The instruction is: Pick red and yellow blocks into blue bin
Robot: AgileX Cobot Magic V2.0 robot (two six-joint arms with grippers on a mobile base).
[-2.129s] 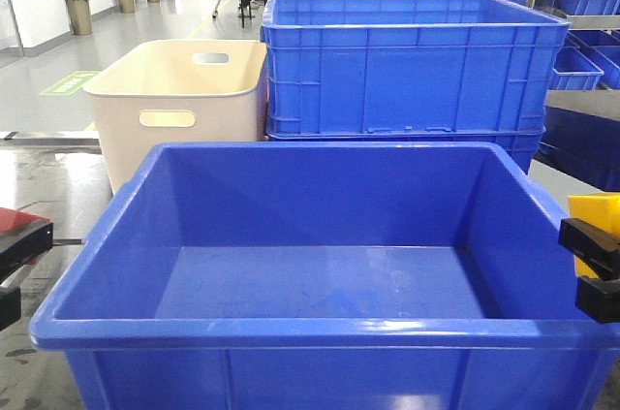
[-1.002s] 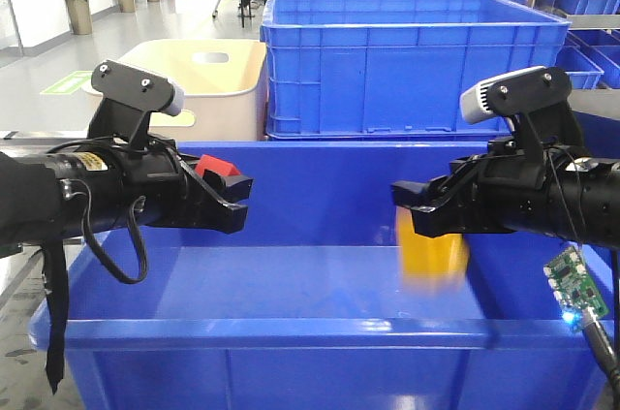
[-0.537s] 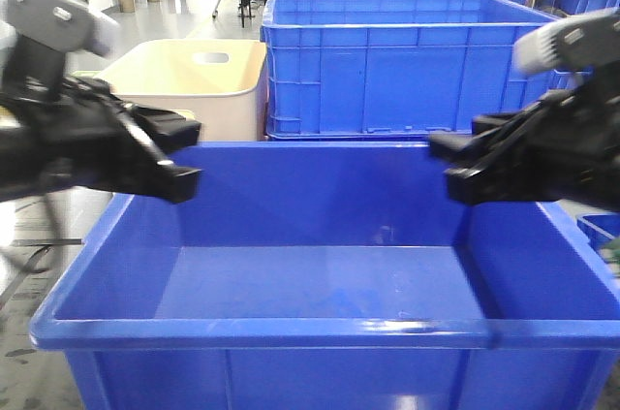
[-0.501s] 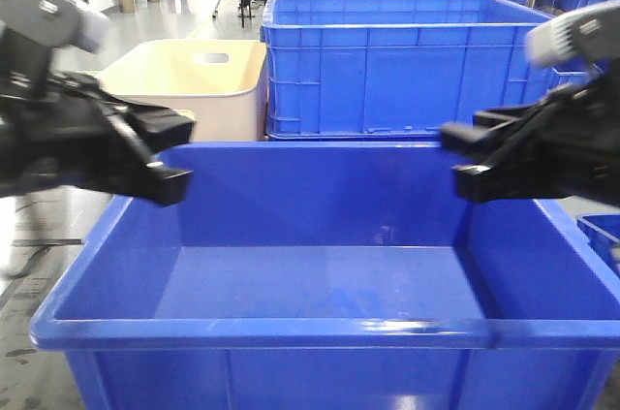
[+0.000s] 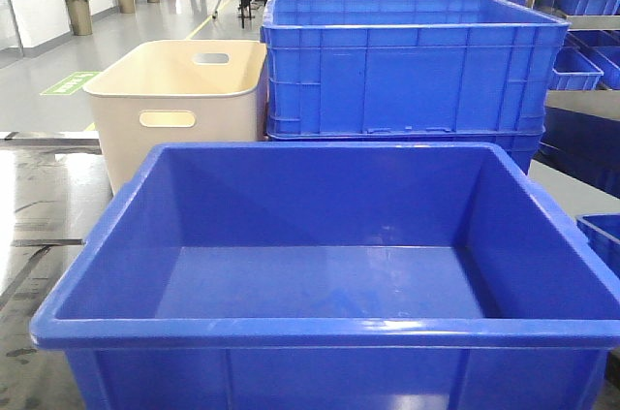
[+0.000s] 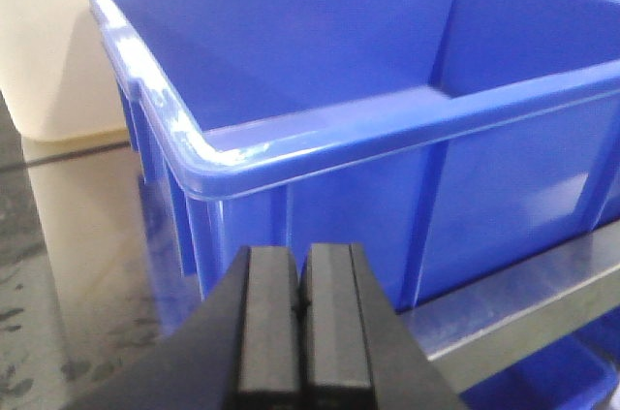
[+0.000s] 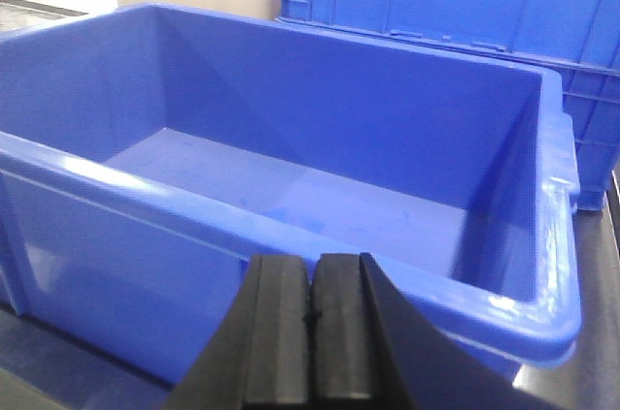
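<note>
The blue bin [image 5: 291,331] fills the lower front view, and the part of its floor that shows is bare. The red and yellow blocks are out of view in every frame; the bin's near wall hides the front strip of the floor. Neither arm appears in the front view. My left gripper [image 6: 301,308] is shut with nothing between its pads, low outside the blue bin [image 6: 387,124] near a corner. My right gripper [image 7: 312,318] is also shut and empty, just outside the blue bin [image 7: 194,202] at rim height.
A cream tub with handle slots [image 5: 174,90] stands behind the bin on the left. A ribbed blue crate [image 5: 417,61] is stacked behind it on the right. More blue crates [image 5: 581,71] fill the right side. The tabletop [image 5: 39,206] shows on the left.
Both arms reached over the bin, the left holding the red block, the yellow one dropping below the right. They have since pulled back out of the front view, and no block shows now.
</note>
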